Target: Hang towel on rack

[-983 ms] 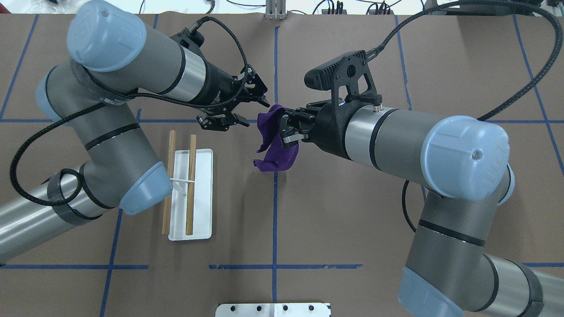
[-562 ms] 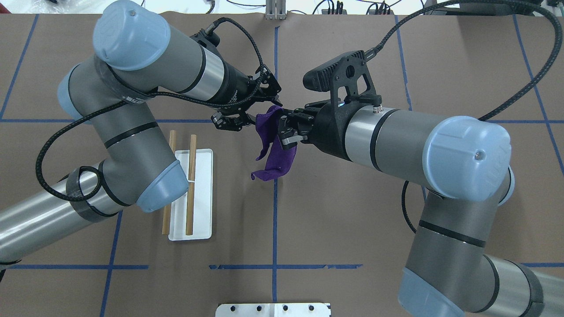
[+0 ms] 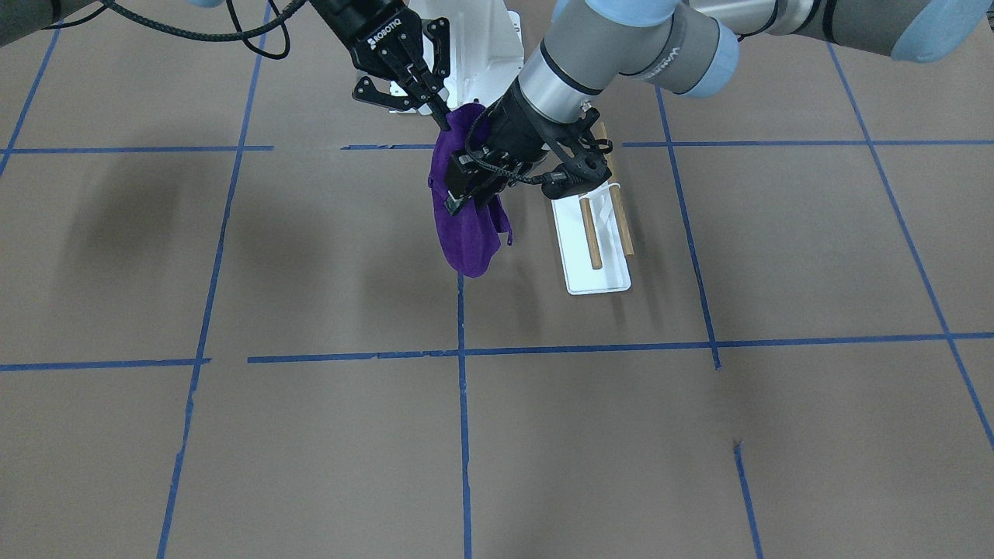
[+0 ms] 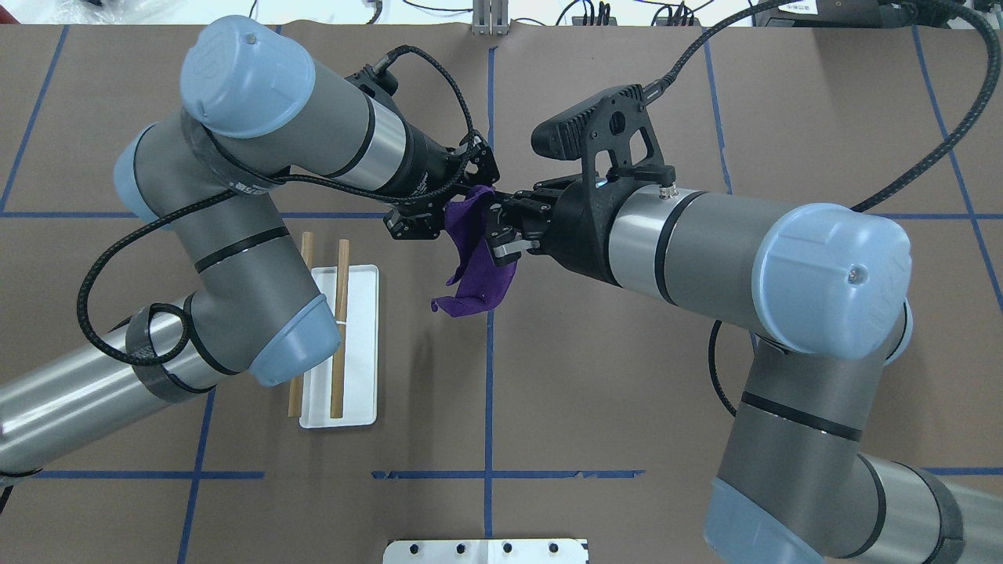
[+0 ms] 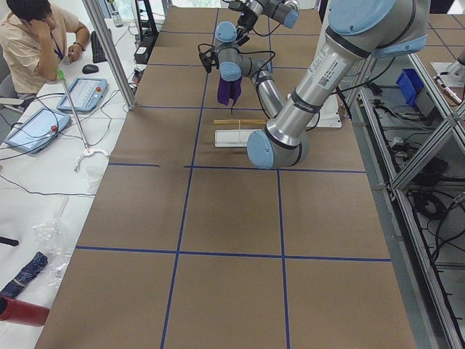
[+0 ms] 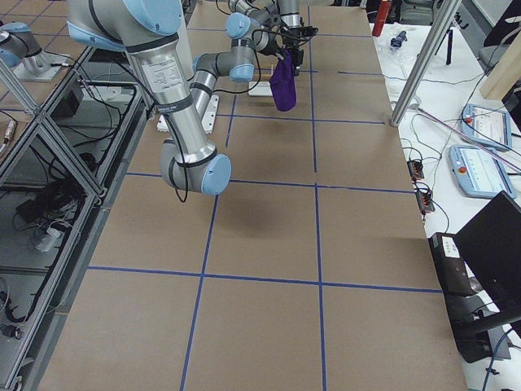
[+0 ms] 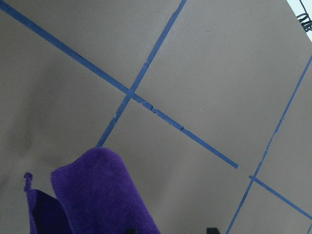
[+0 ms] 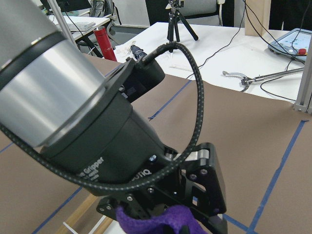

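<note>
Two claws meet above the worktop (image 4: 595,392) at one towel (image 4: 479,276). The right claw (image 4: 494,233) is clamped on the cloth's upper part, so the rest hangs free in a loose fold, clear of the worktop. The left claw (image 4: 450,207) faces it with jaws spread, straddling the cloth's middle just below that grip. We read this as a second hold being prepared, since two held points would let the cloth be stretched flat for draping. We judge these jaws not yet closed. The rack (image 4: 359,313), a white base carrying two wooden rods (image 4: 340,337), stands on the robot's left, partly under the left arm and apart from the towel. Nothing is draped on it.
</note>
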